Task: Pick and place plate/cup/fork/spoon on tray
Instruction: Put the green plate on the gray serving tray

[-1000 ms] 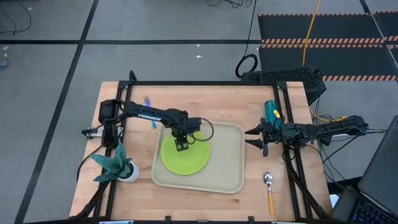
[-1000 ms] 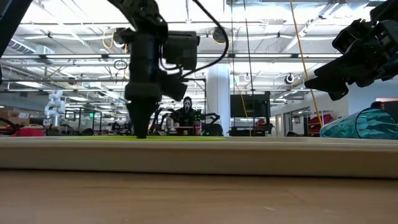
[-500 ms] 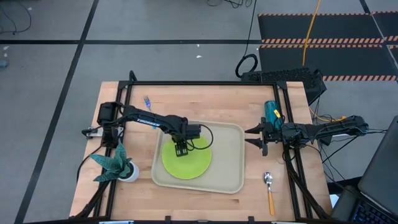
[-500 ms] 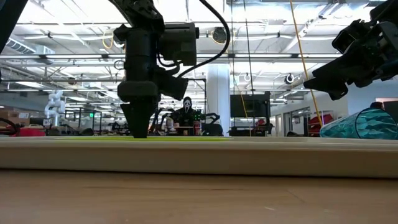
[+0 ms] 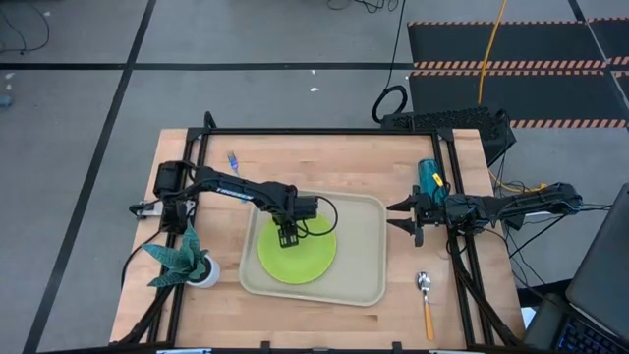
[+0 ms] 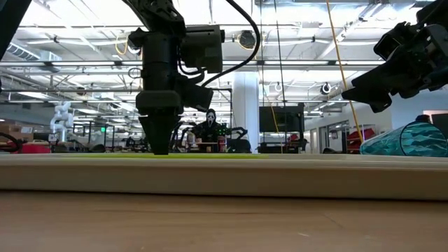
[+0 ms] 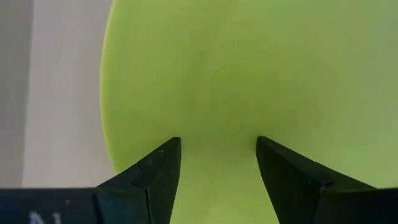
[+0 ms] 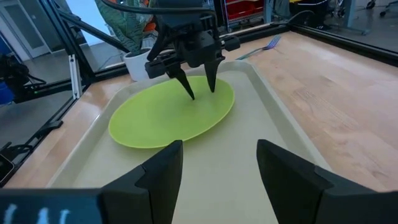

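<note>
The lime-green plate (image 5: 297,258) lies flat in the left half of the beige tray (image 5: 362,258). My left gripper (image 5: 287,237) is open and points down over the plate's far part; it also shows in the right wrist view (image 8: 202,92). My right gripper (image 5: 405,218) is open and empty, level, just beyond the tray's right rim. The teal cup (image 5: 429,178) lies on its side on the table behind my right gripper. The blue-handled fork (image 5: 234,159) lies at the far left. The orange-handled spoon (image 5: 426,301) lies at the near right. My left gripper's open fingertips (image 7: 166,149) stand at the plate's upper face (image 7: 217,93), pointing down from above. I cannot tell whether they touch it. The plate rests flat on the tray.
A teal leafy plant in a white pot (image 5: 187,262) stands at the near left, beside the tray. A black frame (image 5: 324,132) runs around the table's far and side edges. Bare wood lies between the fork and the tray's far rim.
My left gripper has stayed open over the plate and moved a little toward the table's near edge. The plate has shifted slightly toward the near right on the tray and lies flat.
</note>
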Controlling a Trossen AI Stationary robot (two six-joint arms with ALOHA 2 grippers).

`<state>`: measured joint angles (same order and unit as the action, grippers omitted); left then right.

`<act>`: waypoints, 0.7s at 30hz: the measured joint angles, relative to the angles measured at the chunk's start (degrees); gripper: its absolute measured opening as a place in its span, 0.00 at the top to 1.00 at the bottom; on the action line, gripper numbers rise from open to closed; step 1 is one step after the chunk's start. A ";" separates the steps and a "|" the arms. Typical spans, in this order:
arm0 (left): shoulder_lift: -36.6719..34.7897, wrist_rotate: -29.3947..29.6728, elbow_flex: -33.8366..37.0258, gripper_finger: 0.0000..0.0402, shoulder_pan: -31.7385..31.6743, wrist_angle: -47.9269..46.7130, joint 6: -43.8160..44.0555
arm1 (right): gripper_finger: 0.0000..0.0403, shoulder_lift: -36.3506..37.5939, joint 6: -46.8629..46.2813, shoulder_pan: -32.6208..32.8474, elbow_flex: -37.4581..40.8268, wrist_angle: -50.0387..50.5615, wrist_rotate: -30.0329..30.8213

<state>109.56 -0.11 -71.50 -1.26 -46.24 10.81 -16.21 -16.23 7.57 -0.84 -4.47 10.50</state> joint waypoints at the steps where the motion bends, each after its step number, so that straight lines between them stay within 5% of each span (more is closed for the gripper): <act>1: 0.00 0.06 0.00 0.47 0.00 0.00 0.00 | 0.51 0.00 0.00 0.00 0.00 0.00 0.00; 21: 0.00 2.48 0.02 0.47 -0.08 0.27 0.24 | 0.51 0.00 0.00 0.00 0.00 0.00 -0.05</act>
<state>109.56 2.36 -71.49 -1.34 -45.97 11.05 -16.21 -16.23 7.57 -0.84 -4.47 10.46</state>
